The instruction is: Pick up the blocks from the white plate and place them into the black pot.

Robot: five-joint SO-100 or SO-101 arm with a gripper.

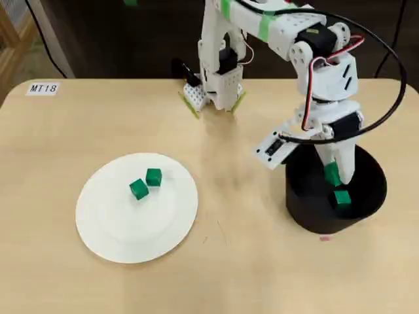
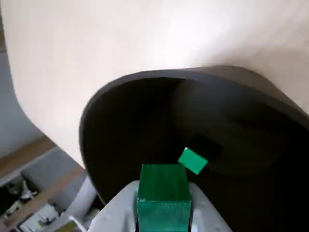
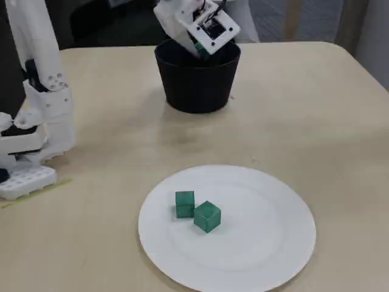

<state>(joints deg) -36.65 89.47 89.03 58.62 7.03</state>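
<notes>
Two small bright green cubes sit on the large round white plate [image 1: 105, 229], close together near its middle: in the overhead view one [image 1: 138, 189] lies just left of and below the other [image 1: 154, 176], their corners almost touching, and both are turned at slightly different angles. A third green cube [image 2: 193, 160], tilted, lies on the floor of the matte black round pot [image 1: 308, 216], seen small and deep in the wrist view. A fourth green cube [image 2: 163, 195], its faces glossy and sharp-edged, is clamped between the white fingers of the gripper [image 2: 163, 212], which hangs inside the pot's mouth. The pot stands on the pale wooden table [image 1: 262, 275], well apart from the plate, to its right in the overhead view.
</notes>
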